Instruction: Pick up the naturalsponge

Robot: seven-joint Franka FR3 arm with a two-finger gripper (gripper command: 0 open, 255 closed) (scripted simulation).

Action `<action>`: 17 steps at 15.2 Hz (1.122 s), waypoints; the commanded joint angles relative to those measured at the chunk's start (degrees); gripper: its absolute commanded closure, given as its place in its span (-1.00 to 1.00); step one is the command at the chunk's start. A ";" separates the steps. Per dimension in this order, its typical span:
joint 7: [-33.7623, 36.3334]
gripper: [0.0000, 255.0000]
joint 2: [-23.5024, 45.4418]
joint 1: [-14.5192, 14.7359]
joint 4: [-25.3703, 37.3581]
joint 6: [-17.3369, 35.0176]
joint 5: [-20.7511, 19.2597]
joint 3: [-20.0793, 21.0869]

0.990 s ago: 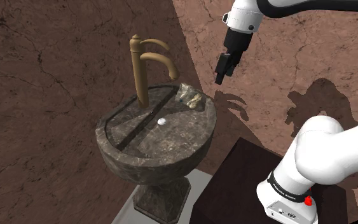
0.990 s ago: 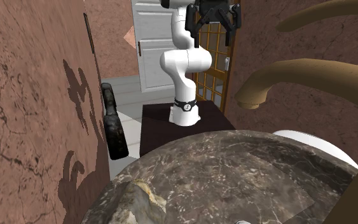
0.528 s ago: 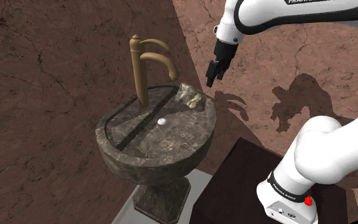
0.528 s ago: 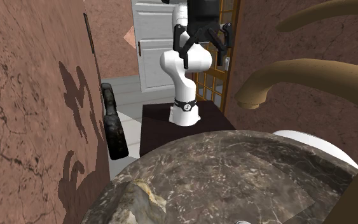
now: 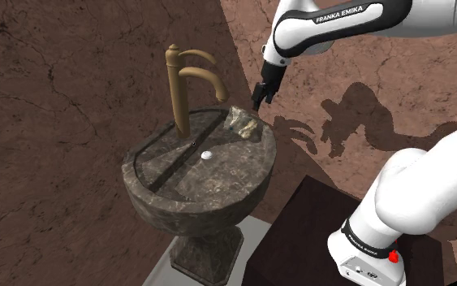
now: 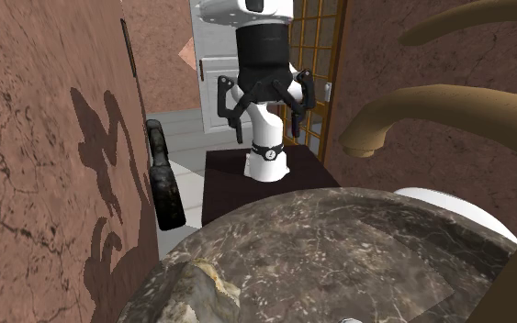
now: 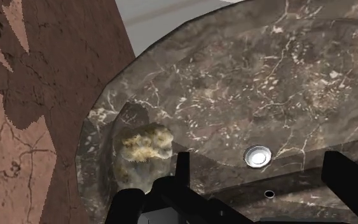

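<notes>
The natural sponge [image 5: 243, 122] is a lumpy tan and grey piece lying on the rim of the dark marble sink [image 5: 170, 195], on the side nearest the wall. My black gripper [image 5: 256, 101] hangs well above and short of it and slightly to the shoulder view's right, pointing down. The fingers stand well apart with nothing between them. In the wrist view the sponge [image 7: 144, 145] lies outside the nearer finger [image 7: 182, 167], not between the two. The gripper [image 6: 265, 128] shows spread wide in the second exterior view, beyond the sponge [image 6: 196, 280] on the sink's near rim.
A tall brass faucet [image 5: 182, 81] with two spouts rises at the back of the basin, and a round drain [image 7: 257, 155] lies in the bowl. A brown stone wall [image 5: 364, 81] runs close behind the sponge. The dark stand [image 5: 316, 219] is beside the sink.
The arm has swung down and toward the sink. The gripper moved to the shoulder view's left and lower, from beside the wall to a point still well above and short of the sponge, still open.
</notes>
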 commanded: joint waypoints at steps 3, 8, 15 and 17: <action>-3.53 -1.00 7.72 -0.31 2.92 5.10 1.69 -2.55; -8.56 -1.00 18.17 -0.90 8.89 9.53 5.62 -5.11; -15.70 -1.00 33.47 -3.56 20.49 12.49 12.97 -6.39; -17.38 -1.00 37.91 -4.81 24.53 12.65 14.95 -6.21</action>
